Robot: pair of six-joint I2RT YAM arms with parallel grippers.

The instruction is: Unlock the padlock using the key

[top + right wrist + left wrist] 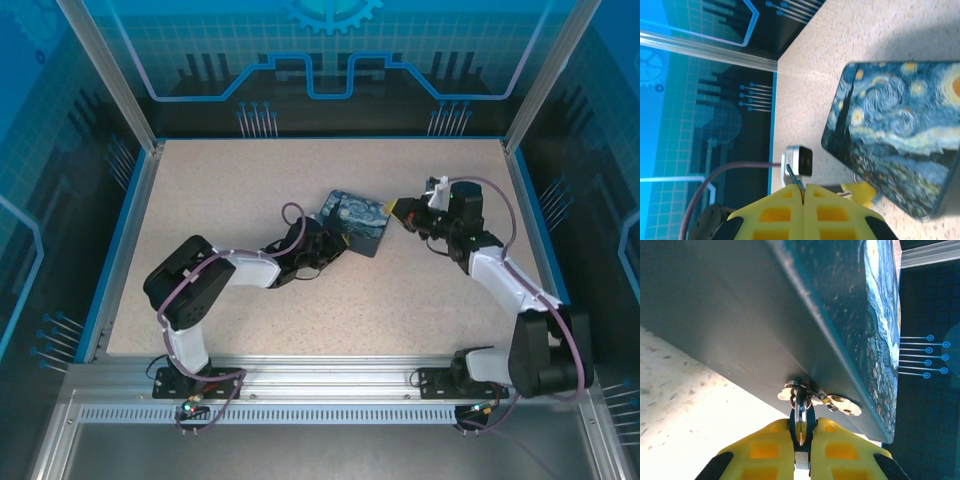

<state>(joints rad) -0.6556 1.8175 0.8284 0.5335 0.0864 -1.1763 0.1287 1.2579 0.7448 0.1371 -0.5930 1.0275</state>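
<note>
Resting on the speckled table (200,200), the painted box (357,222) sits near its middle. The left gripper (802,429), at the box's side wall, is clamped on the padlock (800,411) at the hasp (842,405). The right gripper (803,190), just beside the box, pinches the key (793,174) between closed jaws.

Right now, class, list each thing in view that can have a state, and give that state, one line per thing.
painted box: closed.
padlock: shackle hooked through the box's latch, pinched by the left gripper.
key: clamped in the right gripper, tip sticking out, not in the padlock.
left gripper: shut on the padlock.
right gripper: shut on the key.
</note>
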